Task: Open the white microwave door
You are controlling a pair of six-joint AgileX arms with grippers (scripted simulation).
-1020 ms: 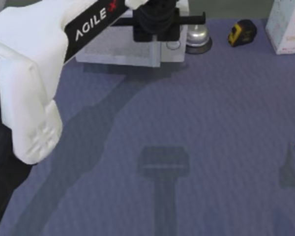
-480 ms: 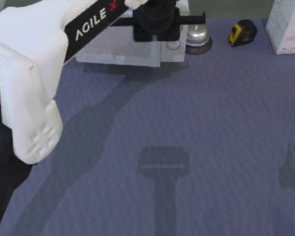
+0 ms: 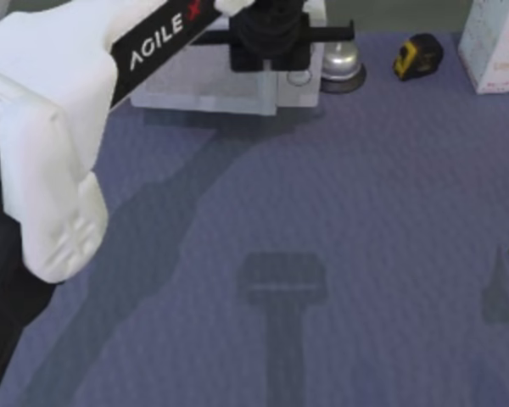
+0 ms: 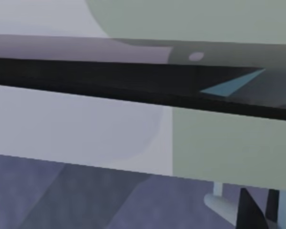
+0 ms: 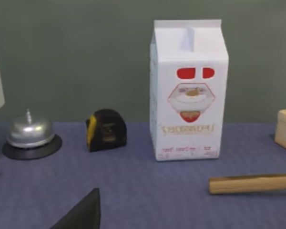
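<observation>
Purple-grey table (image 3: 365, 212), mostly bare in the middle. Microwave (image 3: 314, 13) at the far edge; its door (image 3: 204, 85) slightly ajar, left gripper (image 3: 267, 51) at the door's edge, jaws state: cannot tell. Bell (image 3: 341, 64), tape measure (image 3: 417, 56), carton (image 3: 496, 47) to the right. Right arm out of view.

Bell (image 3: 339, 61) beside microwave (image 3: 208, 89) — tight.
</observation>
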